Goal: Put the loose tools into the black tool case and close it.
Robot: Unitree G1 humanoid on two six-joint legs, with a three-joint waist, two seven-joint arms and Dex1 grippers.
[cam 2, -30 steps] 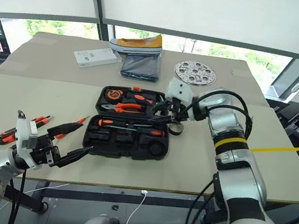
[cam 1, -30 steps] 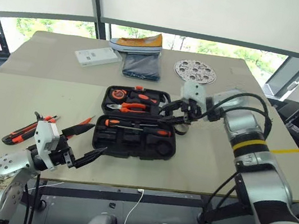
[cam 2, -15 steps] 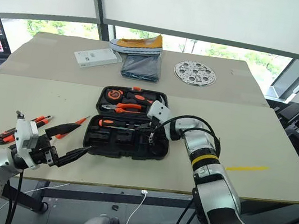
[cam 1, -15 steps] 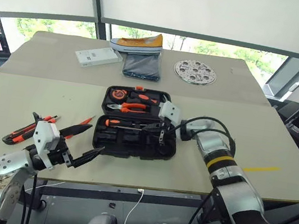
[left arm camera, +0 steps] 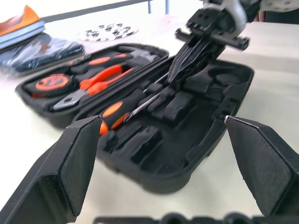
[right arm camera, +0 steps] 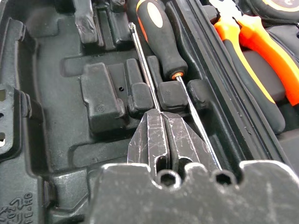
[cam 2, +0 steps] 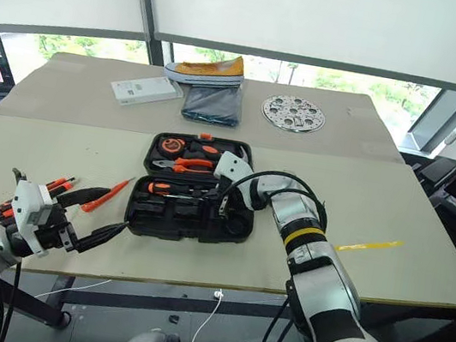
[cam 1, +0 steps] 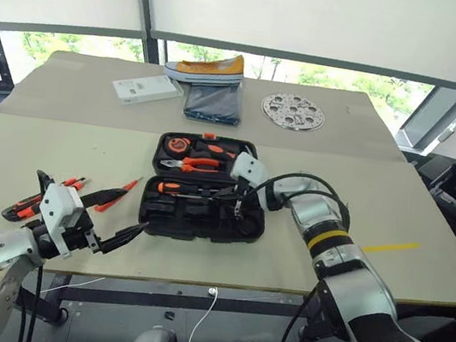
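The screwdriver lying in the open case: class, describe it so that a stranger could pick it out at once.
Find the open black case in the middle of the table. In its nearer half, along the hinge edge, lies a screwdriver with an orange-and-black handle. Apart from a second screwdriver beside it, pointing the opposite way, the other orange-handled tools in the case sit in the farther half.

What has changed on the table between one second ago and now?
The right gripper came down from the far right edge of the black tool case into its near half and shut, apparently on a thin screwdriver shaft. The left gripper stayed open; the loose tools stayed on the table.
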